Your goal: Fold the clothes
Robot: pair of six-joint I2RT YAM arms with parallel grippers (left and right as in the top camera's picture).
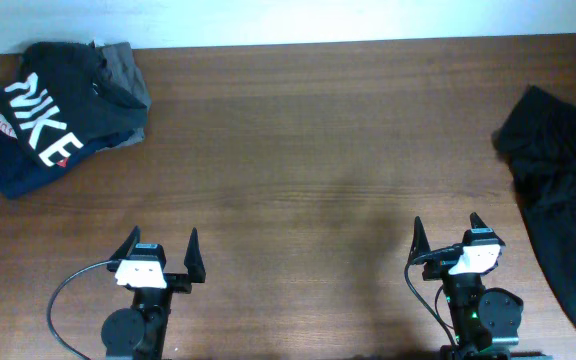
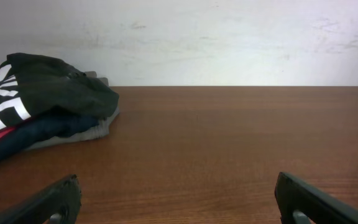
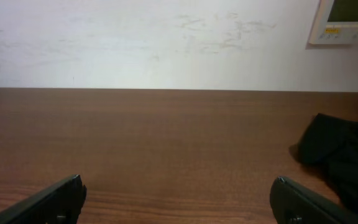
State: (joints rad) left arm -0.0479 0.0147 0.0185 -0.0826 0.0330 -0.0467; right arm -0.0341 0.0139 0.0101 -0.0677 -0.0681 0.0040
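Folding is not yet begun: the left gripper (image 1: pixel 163 243) and right gripper (image 1: pixel 446 230) sit at the near edge, jaws spread wide, empty. The black T-shirt (image 1: pixel 560 190) lies crumpled at the right side of the table (image 1: pixel 298 150) — partly cut off by the frame, collar and sleeves impossible to make out. Next, likely, the right arm must reach right, pinch it and drag it centre to spread flat.
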